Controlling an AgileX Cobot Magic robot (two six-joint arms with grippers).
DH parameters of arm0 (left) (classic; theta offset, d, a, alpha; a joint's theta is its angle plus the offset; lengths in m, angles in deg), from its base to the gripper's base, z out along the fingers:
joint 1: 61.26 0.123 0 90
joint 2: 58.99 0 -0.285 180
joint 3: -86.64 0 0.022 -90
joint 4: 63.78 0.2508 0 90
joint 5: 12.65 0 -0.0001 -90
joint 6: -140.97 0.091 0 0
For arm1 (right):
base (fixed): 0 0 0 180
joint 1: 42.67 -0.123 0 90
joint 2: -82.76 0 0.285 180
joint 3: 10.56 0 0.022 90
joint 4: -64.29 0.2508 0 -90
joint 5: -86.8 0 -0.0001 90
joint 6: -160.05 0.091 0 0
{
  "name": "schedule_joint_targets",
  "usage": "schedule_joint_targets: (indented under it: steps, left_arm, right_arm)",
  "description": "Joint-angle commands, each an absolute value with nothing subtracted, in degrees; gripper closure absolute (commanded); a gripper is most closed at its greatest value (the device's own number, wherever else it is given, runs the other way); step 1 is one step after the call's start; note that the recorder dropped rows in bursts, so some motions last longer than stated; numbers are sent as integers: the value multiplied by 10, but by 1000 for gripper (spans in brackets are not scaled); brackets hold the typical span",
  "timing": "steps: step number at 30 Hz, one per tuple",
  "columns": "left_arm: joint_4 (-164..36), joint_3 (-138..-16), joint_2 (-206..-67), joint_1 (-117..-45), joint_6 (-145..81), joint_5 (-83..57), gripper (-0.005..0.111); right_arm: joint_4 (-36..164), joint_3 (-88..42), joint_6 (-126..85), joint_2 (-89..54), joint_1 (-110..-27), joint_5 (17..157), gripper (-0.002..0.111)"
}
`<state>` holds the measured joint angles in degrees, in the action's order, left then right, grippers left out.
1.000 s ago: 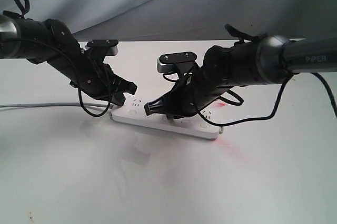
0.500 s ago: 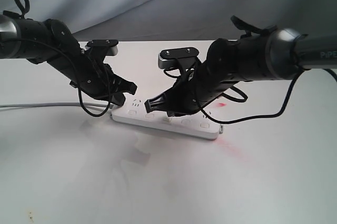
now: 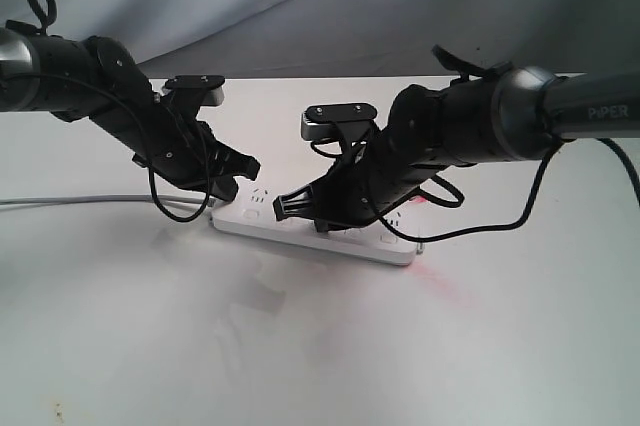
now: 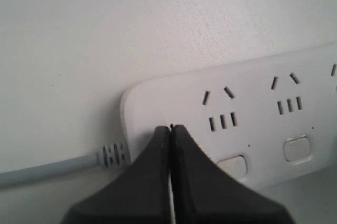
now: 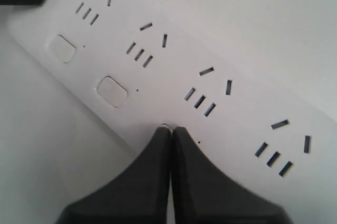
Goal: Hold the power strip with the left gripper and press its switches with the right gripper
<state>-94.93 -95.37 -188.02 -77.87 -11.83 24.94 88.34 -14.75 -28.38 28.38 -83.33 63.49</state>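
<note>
1. We see the power strip (image 3: 255, 211) lying flat on the white table (image 3: 320, 346) near the middle. It runs left to right, with its right end a little nearer.
2. Its grey cord (image 3: 80, 200) leaves the left end and trails off to the left across the table.
3. The left gripper (image 4: 170, 128) has its jaws pressed together with nothing between them. Its tips rest on the strip's top face at the cord end, just beside the first socket (image 4: 220, 109).
4. The right gripper (image 5: 169, 128) likewise has its jaws together. Its tips are down on the strip, in line with the row of switches (image 5: 112, 91).
5. Two switches show bare on the side toward the left gripper.
6. We cannot tell whether a switch lies under the right tips.
</note>
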Motion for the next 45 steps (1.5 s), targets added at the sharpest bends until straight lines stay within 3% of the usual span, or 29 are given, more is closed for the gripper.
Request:
schedule_joint_targets:
  steps: [1, 45]
  left_arm:
    - [-954, -956, -1881, -778, -119, 249, 107]
    - [-954, -956, -1881, -778, -119, 251, 107]
  right_arm:
    - [888, -150, -284, 283, -833, 646, 108]
    - [831, -150, -221, 338, -860, 585, 108]
